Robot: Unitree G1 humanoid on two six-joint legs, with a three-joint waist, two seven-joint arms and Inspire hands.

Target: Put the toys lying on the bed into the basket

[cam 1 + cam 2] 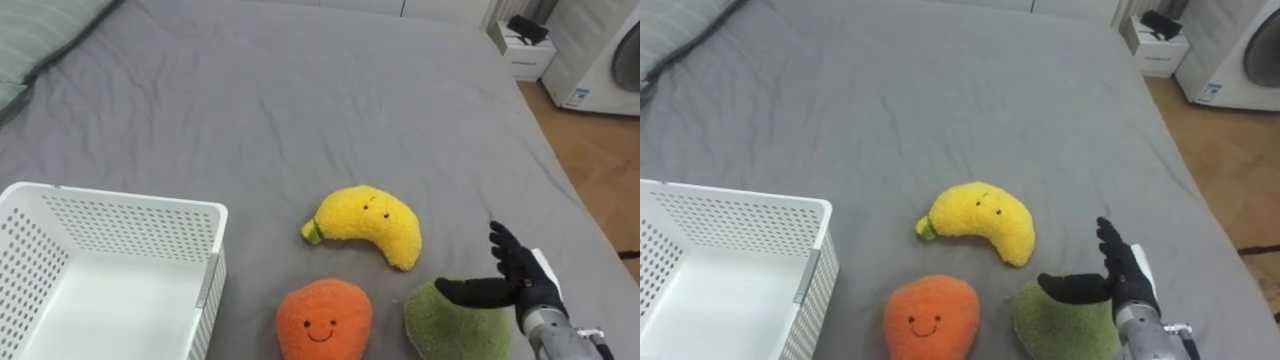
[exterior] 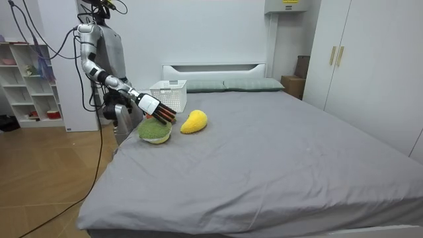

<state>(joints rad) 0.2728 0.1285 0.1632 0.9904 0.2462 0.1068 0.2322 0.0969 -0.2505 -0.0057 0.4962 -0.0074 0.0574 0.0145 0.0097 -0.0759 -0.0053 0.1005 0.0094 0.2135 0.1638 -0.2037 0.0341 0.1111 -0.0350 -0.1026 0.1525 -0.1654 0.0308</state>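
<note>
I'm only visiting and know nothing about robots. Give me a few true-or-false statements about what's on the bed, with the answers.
1. The banana toy lies inside the white basket. False: it lies on the bed, apart from the basket.
2. The orange toy has a smiling face. True.
3. The right hand grips the orange toy. False: it is open, with its thumb over the green toy.
4. The green toy lies to the right of the orange toy. True.
</note>
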